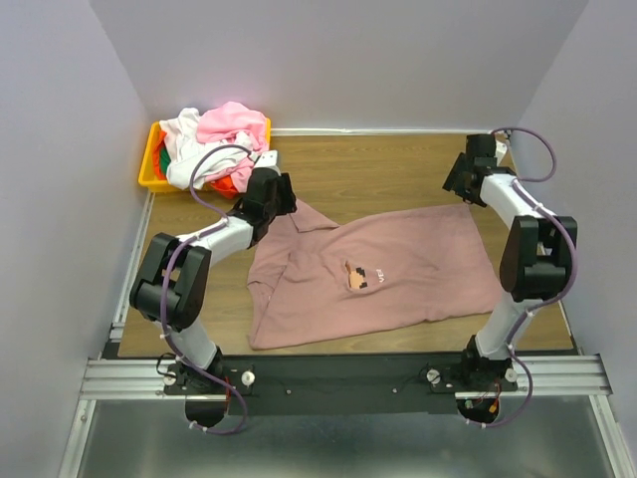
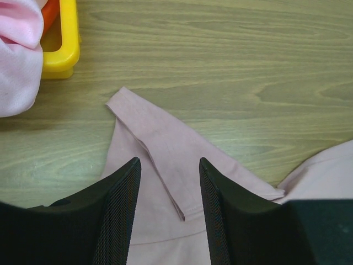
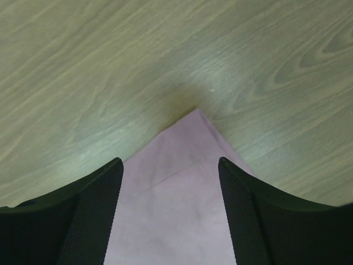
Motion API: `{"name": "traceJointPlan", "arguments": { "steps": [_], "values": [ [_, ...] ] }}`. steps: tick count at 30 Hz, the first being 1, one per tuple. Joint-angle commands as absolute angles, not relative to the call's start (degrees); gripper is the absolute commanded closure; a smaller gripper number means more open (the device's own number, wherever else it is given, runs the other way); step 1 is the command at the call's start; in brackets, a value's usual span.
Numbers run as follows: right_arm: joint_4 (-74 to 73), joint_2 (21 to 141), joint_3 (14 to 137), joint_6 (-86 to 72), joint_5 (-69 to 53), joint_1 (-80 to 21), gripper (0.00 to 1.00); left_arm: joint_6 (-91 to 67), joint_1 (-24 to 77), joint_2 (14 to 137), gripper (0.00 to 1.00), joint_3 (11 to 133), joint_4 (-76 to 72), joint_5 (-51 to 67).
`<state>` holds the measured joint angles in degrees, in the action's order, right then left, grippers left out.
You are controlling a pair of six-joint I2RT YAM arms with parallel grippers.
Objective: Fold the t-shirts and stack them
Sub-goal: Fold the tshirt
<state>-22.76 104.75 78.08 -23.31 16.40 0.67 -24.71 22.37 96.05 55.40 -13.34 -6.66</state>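
A dusty mauve-pink t-shirt (image 1: 398, 269) with a small pixel-art print (image 1: 360, 278) lies spread on the wooden table, its left side crumpled. My left gripper (image 1: 282, 196) is open above the shirt's far left sleeve (image 2: 165, 149). My right gripper (image 1: 460, 182) is open above the shirt's far right corner (image 3: 187, 165). Neither gripper holds cloth. More t-shirts, light pink (image 1: 231, 124), white (image 1: 184, 149), red-orange and green, are heaped at the far left.
A yellow plastic bin (image 1: 151, 177) holds the heap at the far left corner; its corner shows in the left wrist view (image 2: 63, 38). Grey walls enclose the table. A metal rail (image 1: 338, 376) runs along the near edge.
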Motion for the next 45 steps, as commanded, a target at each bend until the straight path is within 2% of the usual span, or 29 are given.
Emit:
{"name": "traceJointPlan", "arguments": {
  "steps": [1, 18, 25, 30, 33, 37, 42, 45],
  "values": [
    [-21.8, 109.3, 80.7, -21.4, 15.3, 2.7, 0.25, -22.5, 21.1, 98.3, 0.46, 57.3, -12.7, -3.9],
    [-15.8, 116.9, 80.2, -20.0, 11.4, 6.9, 0.41, -20.8, 19.2, 99.8, 0.46, 58.0, -12.6, -2.8],
    [-15.6, 118.8, 80.8, -19.9, 9.1, 8.1, 0.53, -19.8, 19.2, 102.9, 0.45, 62.4, -10.9, -3.3],
    [-15.6, 119.5, 80.7, -19.8, 8.0, 8.3, 0.54, -18.8, 19.2, 104.8, 0.45, 64.2, -9.8, -4.4],
    [-15.4, 119.6, 80.5, -19.6, 7.1, 8.3, 0.61, -18.9, 19.0, 105.6, 0.46, 64.3, -9.8, -4.4],
    [-15.5, 119.1, 79.9, -19.5, 8.9, 8.3, 0.93, -18.9, 19.0, 106.3, 0.46, 64.4, -9.8, -4.4],
    [-15.6, 117.0, 78.1, -19.3, 11.7, 8.3, 0.99, -18.5, 19.0, 107.1, 0.46, 65.5, -9.3, -5.0],
    [-15.6, 115.2, 76.5, -19.9, 15.2, 8.7, 1.00, -18.1, 19.0, 108.0, 0.46, 66.7, -8.8, -5.0]
  ]
}}
